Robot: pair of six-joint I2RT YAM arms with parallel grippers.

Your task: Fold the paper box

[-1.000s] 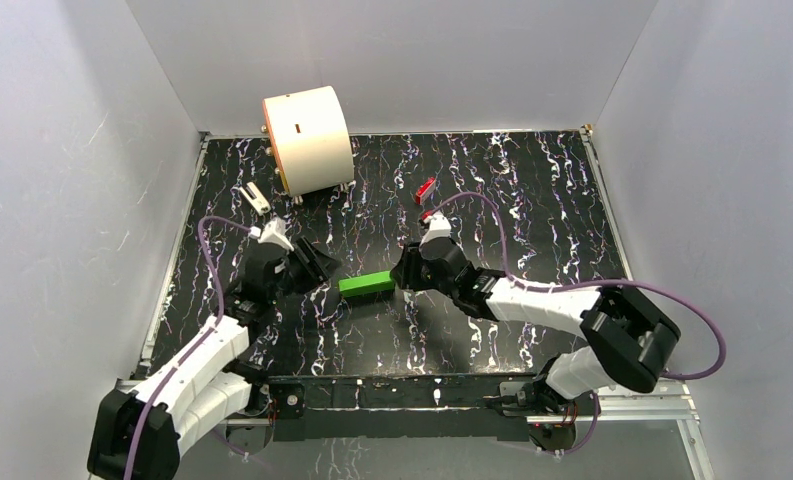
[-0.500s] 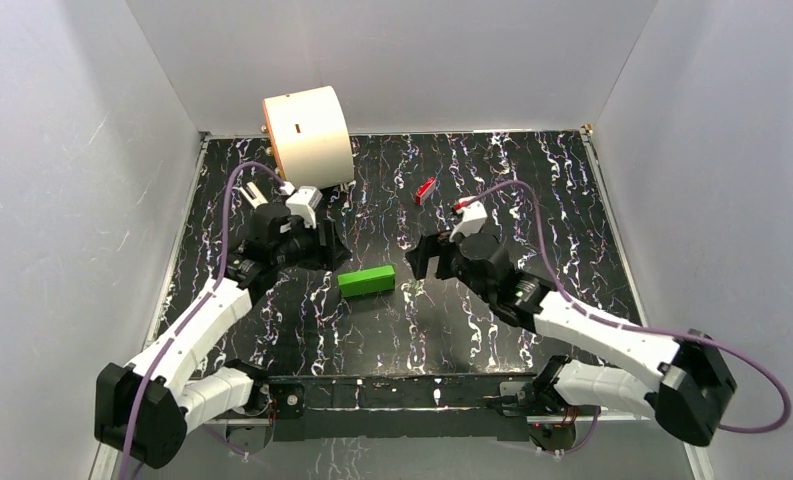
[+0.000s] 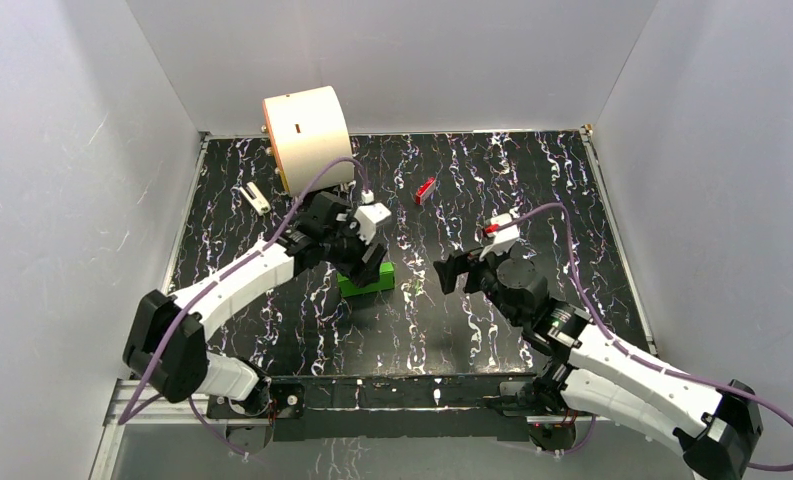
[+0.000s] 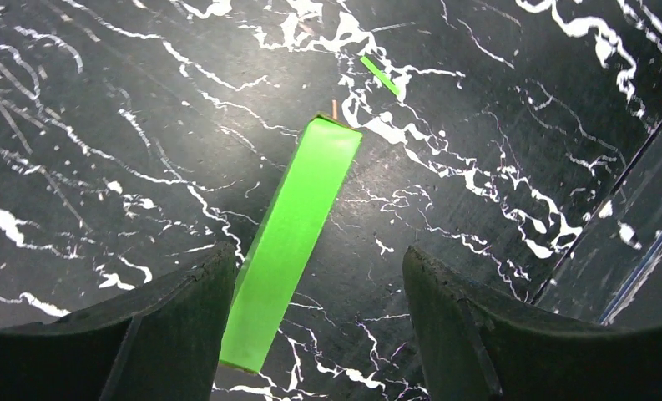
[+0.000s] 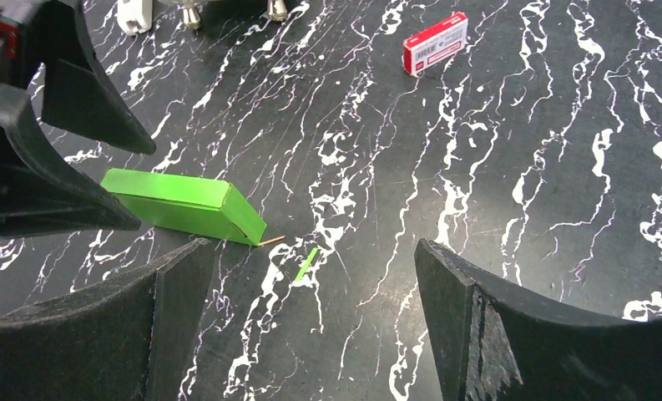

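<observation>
The paper box [image 3: 377, 284] is a bright green, closed flat rectangular box lying on the black marbled table [image 3: 532, 200]. My left gripper [image 3: 359, 262] hangs right over it, open. In the left wrist view the paper box [image 4: 290, 242] lies slanted between the jaws, close to the left finger [image 4: 185, 317] and clear of the right one; the left gripper [image 4: 317, 253] holds nothing. My right gripper [image 3: 450, 274] stands wide open a little to the box's right. Its view shows the paper box [image 5: 181, 205] ahead at left, and nothing in the right gripper [image 5: 312, 247].
A thin green sliver [image 5: 306, 263] and a small tan stick [image 5: 271, 241] lie by the box's near end. A red block [image 3: 425, 189] sits farther back, a large cream cylinder [image 3: 307, 138] at the back left, and a small white object [image 3: 256, 198] beside it. Grey walls enclose the table.
My left arm has swung in from the left and now hangs over the box, opening a little. My right gripper has drawn back from the box's right end and opened wide.
</observation>
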